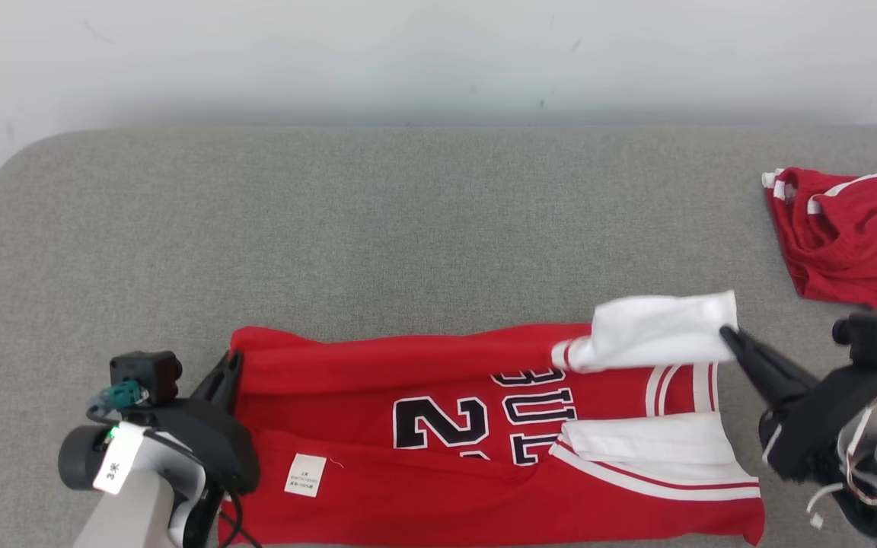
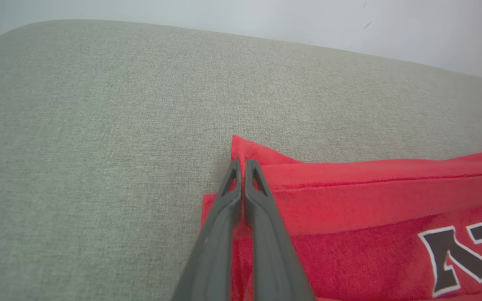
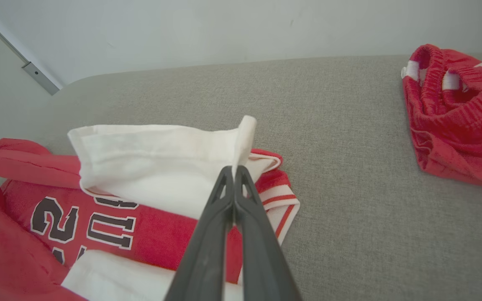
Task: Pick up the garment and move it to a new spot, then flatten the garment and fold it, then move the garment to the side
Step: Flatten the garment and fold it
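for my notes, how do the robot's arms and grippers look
The left gripper and right gripper: dark grey fingers with slotted tips, black camera blocks, teal plugs. A white tag marks the pale left forearm; white wires trail the right.

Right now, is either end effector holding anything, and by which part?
Both hold the red jersey: the left end effector pinches its far hem corner, and the right end effector pinches the end of the raised white sleeve.

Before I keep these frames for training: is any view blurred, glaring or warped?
Head view: even light, no glare, jersey print sharp. Left wrist view: padded surface's far edge bows, wide-angle; gripper fingers soft near the bottom. Right wrist view: shorts sharp.
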